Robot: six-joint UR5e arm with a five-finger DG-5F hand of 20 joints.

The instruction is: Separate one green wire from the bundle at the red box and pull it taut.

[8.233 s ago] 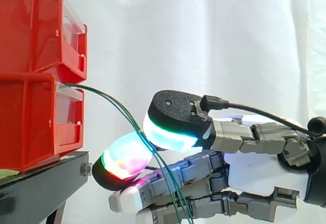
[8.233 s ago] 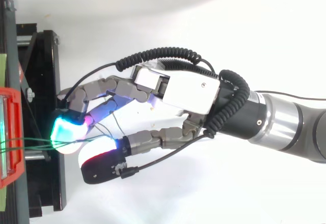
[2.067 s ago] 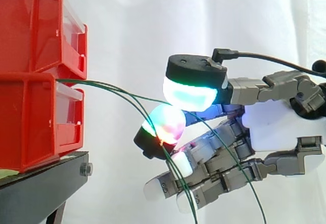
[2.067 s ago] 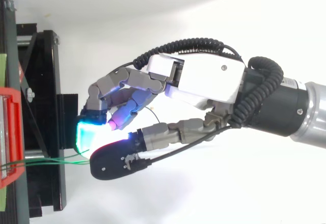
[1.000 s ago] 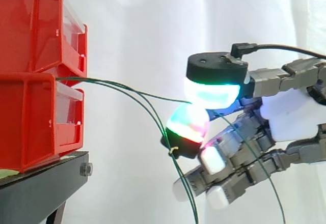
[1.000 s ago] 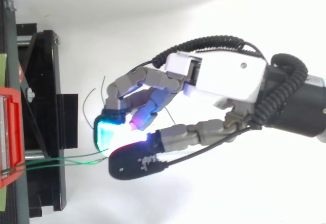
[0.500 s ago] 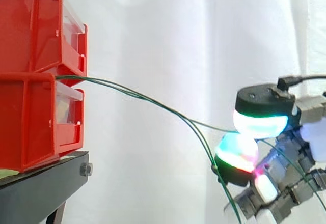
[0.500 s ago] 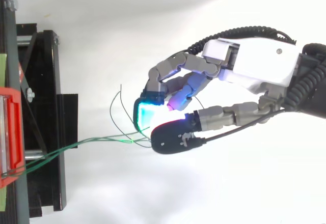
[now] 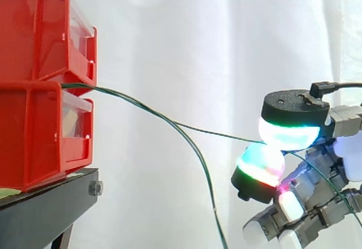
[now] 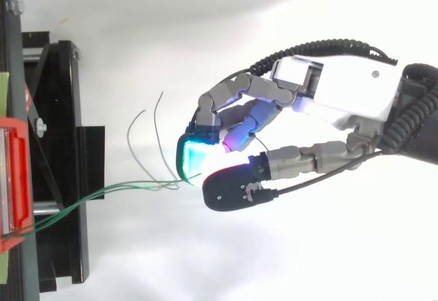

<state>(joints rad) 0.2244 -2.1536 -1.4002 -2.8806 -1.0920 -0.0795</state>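
Right of the red bins (image 9: 39, 85), wires leaving the gap between the two bins cut across the space. One green wire (image 9: 215, 132) runs across and slightly down to the hand (image 10: 342, 89), which pinches it between thumb and finger pad, well apart from the bins. The loose wires (image 9: 198, 155) branch off about midway and droop steeply, barring the room below that line. Above the wires, right of the bins, the way is open before the white curtain (image 9: 186, 34). Under the bins the black stand (image 9: 45, 209) juts out; between its edge and the drooping wires a gap lies free.
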